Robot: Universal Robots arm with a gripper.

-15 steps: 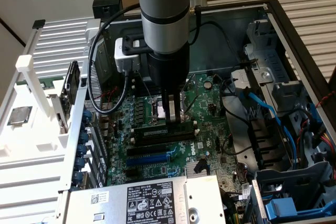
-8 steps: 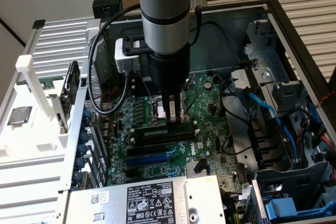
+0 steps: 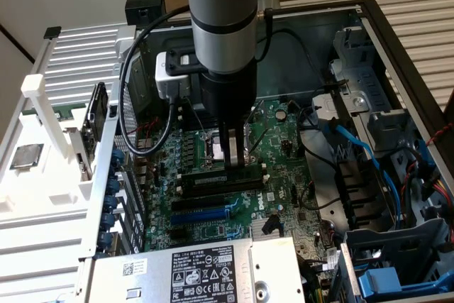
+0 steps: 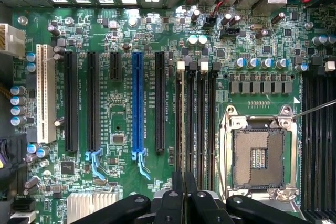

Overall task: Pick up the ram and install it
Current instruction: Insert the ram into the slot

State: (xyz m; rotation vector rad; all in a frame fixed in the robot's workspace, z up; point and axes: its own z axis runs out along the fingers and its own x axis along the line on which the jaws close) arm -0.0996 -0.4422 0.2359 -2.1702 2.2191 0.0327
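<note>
Black tool (image 3: 229,163) pinches a thin edge-on strip, probably the ram (image 4: 183,178), largely hidden, above memory slots (image 4: 198,124).

a: green motherboard (image 4: 121,114) laid open, one blue slot (image 4: 137,103) among the black slots (image 4: 71,100), a white slot (image 4: 45,93) off beside them.
b: and the processor socket (image 4: 258,156) stands open; a silver chip (image 3: 25,155) rests outside the case (image 3: 312,54) on the white tray (image 3: 42,204).

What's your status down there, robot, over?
Gripper shut on the ram, low over the motherboard. Ram upright along the memory slots; fully seated, can't tell. Nothing seen in the way.
</note>
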